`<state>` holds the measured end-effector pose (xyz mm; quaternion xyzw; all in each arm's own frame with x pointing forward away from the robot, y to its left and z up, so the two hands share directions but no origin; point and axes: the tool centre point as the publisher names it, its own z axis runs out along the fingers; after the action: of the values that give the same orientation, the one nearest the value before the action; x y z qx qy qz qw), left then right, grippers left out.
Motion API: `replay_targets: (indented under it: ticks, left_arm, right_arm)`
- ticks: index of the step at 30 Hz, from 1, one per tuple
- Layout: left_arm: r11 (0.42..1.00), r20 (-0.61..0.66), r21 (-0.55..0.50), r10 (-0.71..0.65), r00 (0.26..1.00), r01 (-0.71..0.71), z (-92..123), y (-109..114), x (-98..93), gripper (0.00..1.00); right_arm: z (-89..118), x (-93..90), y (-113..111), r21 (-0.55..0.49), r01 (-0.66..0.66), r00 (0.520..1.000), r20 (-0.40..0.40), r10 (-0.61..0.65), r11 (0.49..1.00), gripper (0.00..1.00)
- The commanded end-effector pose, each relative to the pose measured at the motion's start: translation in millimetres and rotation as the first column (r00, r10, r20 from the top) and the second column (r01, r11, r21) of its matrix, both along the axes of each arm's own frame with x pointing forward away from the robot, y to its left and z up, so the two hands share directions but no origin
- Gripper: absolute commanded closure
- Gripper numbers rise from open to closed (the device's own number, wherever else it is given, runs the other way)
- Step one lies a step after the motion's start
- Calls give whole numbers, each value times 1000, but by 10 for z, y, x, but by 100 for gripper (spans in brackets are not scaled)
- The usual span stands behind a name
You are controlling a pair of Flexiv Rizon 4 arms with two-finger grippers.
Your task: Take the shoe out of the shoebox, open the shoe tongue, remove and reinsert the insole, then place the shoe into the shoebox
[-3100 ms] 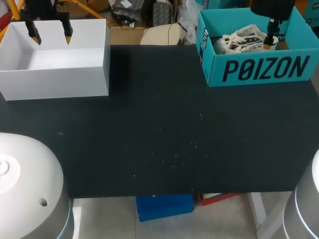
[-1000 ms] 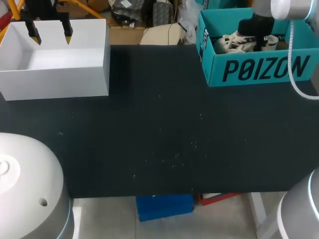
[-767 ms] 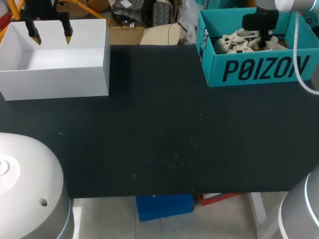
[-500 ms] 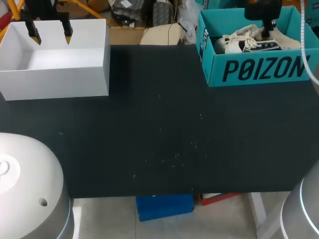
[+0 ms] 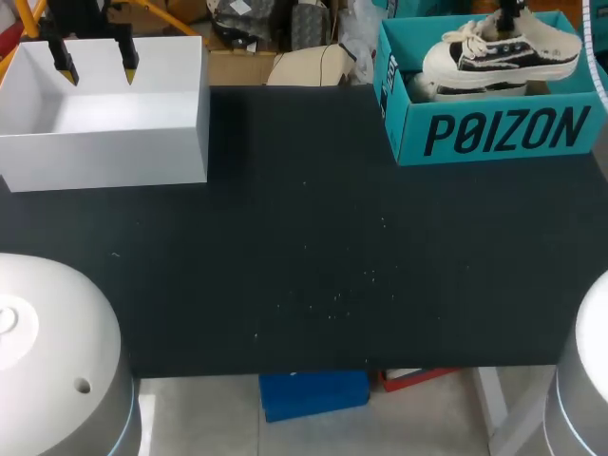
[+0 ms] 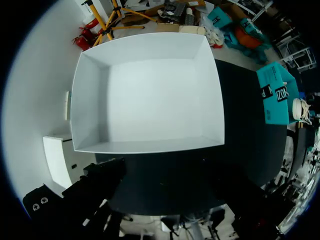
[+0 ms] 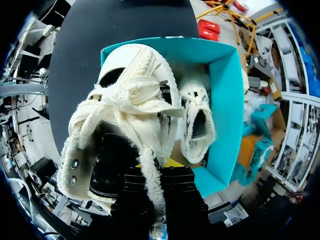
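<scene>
We pinch the shoe [image 5: 501,52] by its fleecy collar alone with our right gripper [image 7: 159,167] above the shoebox [image 5: 494,133], so it may slip loose and fall.

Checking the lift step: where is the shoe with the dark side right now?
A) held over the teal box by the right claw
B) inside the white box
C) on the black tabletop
A: the shoe hangs above the teal box, pinched in the right claw.
</scene>
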<state>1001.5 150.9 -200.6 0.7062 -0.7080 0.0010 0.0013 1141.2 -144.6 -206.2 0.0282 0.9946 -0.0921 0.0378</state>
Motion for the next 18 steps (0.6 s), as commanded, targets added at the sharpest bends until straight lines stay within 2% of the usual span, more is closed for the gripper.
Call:
replay_targets:
  ticks: [1, 5, 10, 15, 18]
  left_arm:
    - [1000, -1, 2, 1, 1000, -1, 4, -5, -4, 0]
    - [1000, -1, 2, 1, 1000, -1, 4, -5, -4, 0]
    - [1000, -1, 2, 1, 1000, -1, 4, -5, -4, 0]
    - [1000, -1, 2, 1, 1000, -1, 4, -5, -4, 0]
    - [1000, -1, 2, 1, 1000, -1, 4, -5, -4, 0]
  right_arm:
    - [822, -541, 299, -35, -34, 995, 90, 37, 999, 100]
    - [881, -864, 571, -59, -70, 992, 102, 76, 996, 100]
    - [801, -1266, 987, -47, -89, 990, 108, 93, 995, 100]
    - [656, -1706, 1588, -32, -94, 990, 105, 97, 995, 100]
    - [566, -1872, 1917, -15, -87, 990, 109, 88, 996, 100]
